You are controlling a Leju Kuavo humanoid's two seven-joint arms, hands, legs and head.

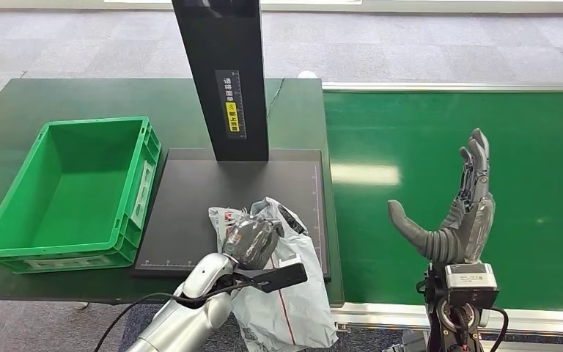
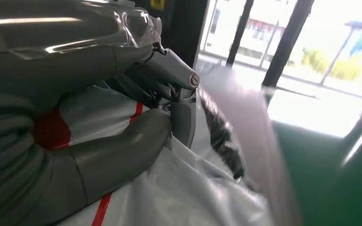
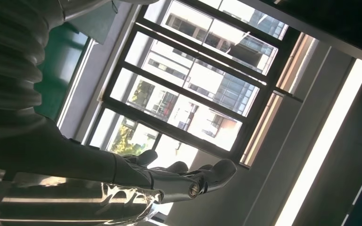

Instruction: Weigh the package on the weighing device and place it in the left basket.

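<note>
Package [image 1: 282, 293], white-grey plastic mailer with red stripe, gripped by left hand [image 1: 253, 242] over near edge of black weighing device [image 1: 190, 213]; lower part hangs past table edge. Green basket [image 1: 15, 198] just left of device. Right hand [image 1: 462, 213] raised over green belt [image 1: 410, 242], fingers spread, nothing held.

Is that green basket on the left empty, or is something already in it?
Empty. The green basket shows its bare floor, and the package is in the left hand by the scale.

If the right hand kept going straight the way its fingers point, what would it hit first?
Probably nothing: the right hand is open with fingers pointing up and away over the green conveyor belt, and that line looks free, though depth is unclear.
</note>
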